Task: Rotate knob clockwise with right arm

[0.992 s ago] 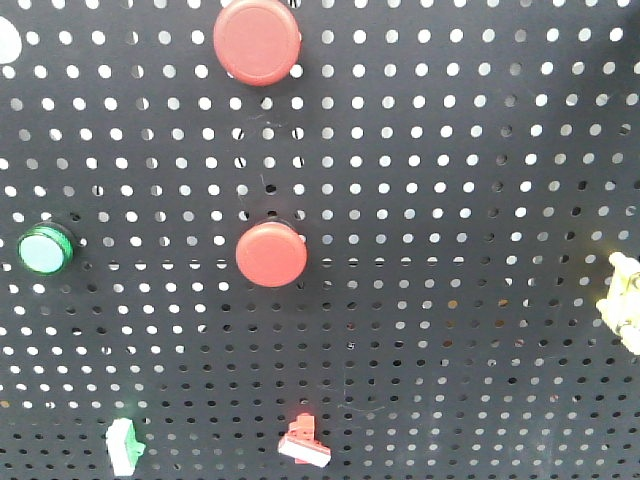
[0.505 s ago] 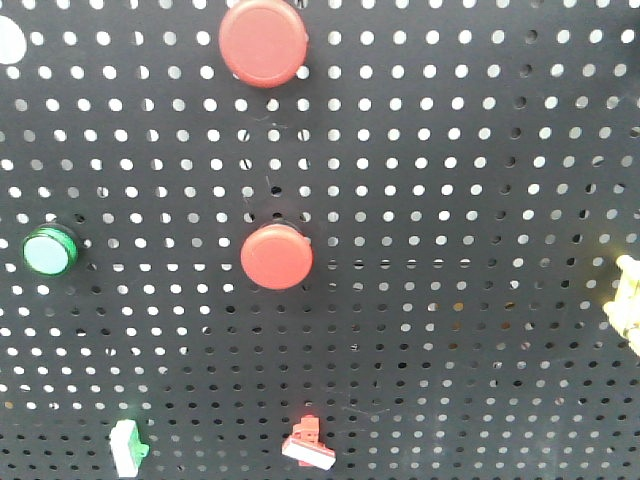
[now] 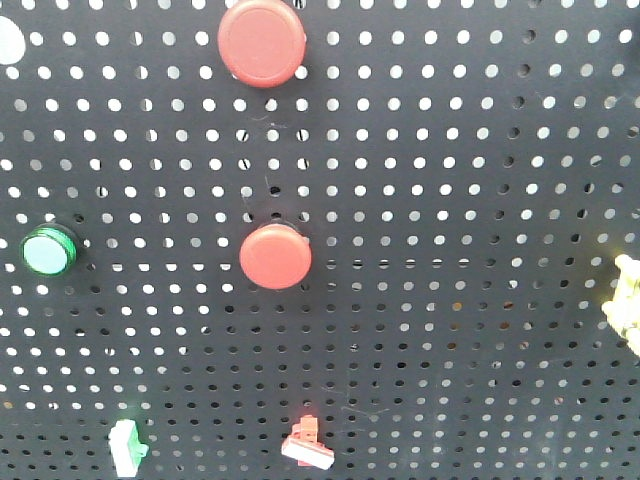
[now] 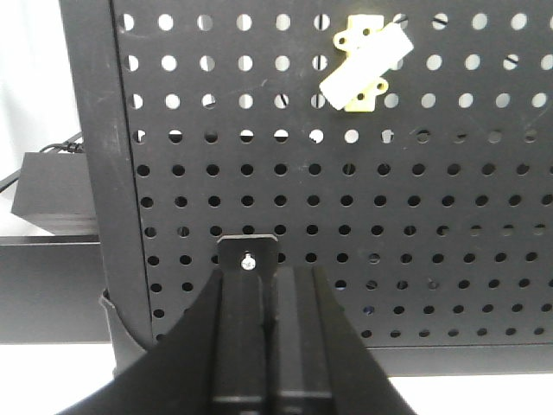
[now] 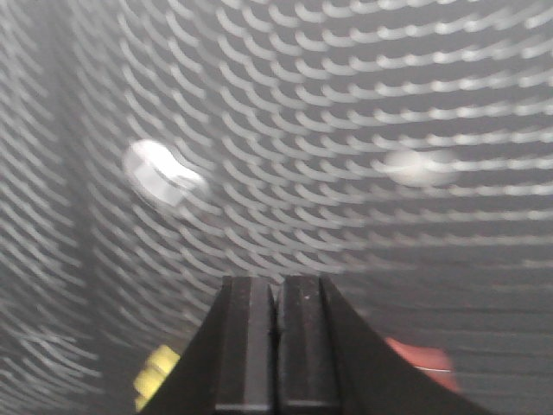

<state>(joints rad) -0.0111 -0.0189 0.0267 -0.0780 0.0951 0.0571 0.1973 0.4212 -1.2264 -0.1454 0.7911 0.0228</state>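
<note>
Knob: cannot be picked out with certainty; in the blurred right wrist view the likeliest piece is a pale round fitting (image 5: pixel 160 175) on the pegboard (image 3: pixel 480 200), above and left of the right gripper.
Change since a second ago: in the front view every fitting sits slightly further right, and the yellow-white fitting (image 3: pixel 628 305) is cut more by the right edge; almost nothing differs from half a second ago.
Right gripper (image 5: pixel 278 290): fingers pressed together, nothing between them; the view is smeared by motion.
Left gripper (image 4: pixel 275 277): fingers closed flat against each other, empty, facing the lower part of the board.
Red round buttons: two, the upper (image 3: pixel 261 42) above the lower (image 3: pixel 275 256).
Green round button (image 3: pixel 49 251): one, at the left.
Small switches: two on the bottom row, green-white (image 3: pixel 127 447) and red-white (image 3: pixel 305 441).
White disc (image 3: pixel 8 40): one, cut by the top-left corner.
</note>
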